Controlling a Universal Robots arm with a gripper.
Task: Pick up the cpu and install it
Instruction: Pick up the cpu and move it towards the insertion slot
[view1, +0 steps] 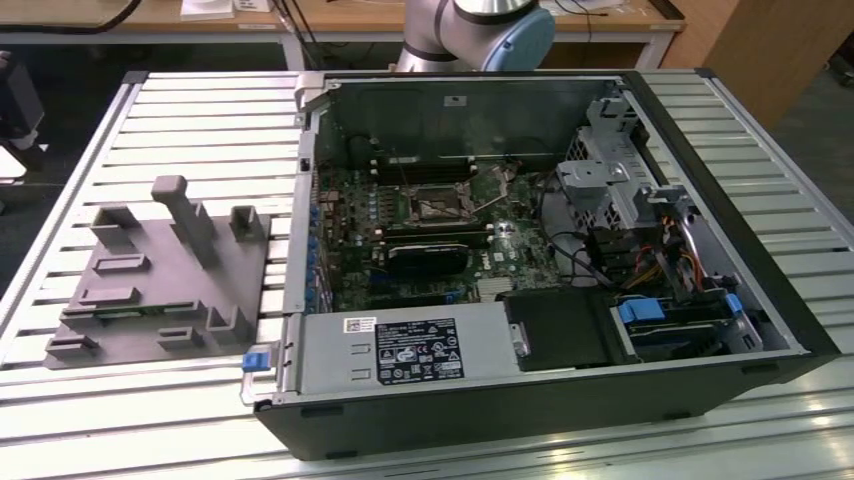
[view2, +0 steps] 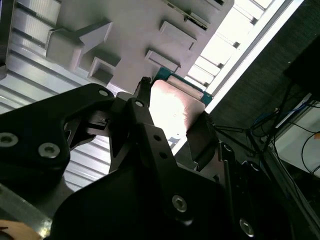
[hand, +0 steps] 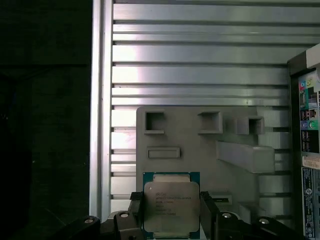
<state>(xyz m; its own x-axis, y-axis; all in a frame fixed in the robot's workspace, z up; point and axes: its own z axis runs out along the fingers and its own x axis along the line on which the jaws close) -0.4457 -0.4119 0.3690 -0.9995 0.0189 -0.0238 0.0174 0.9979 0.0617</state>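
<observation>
The cpu (hand: 171, 202) is a flat square chip with a pale metal top and a green rim. My gripper (hand: 171, 212) is shut on it, with a black finger (hand: 134, 210) pressing on each side. In the second wrist view the cpu (view2: 175, 107) shows again in the gripper (view2: 172, 122), gleaming between the dark fingers (view2: 142, 117). It hangs above the grey holder block (hand: 200, 145), near that block's edge. In the exterior view the black socket (view1: 438, 208) sits on the motherboard inside the open computer case (view1: 747, 250).
The grey holder block (view1: 160, 270) with upright posts lies on the slatted metal table (view1: 200, 110), at the exterior view's left of the case. The arm's elbow (view1: 487, 25) stands behind the case. A power supply (view1: 400, 350), drive cage (view1: 601, 190) and cables crowd the case.
</observation>
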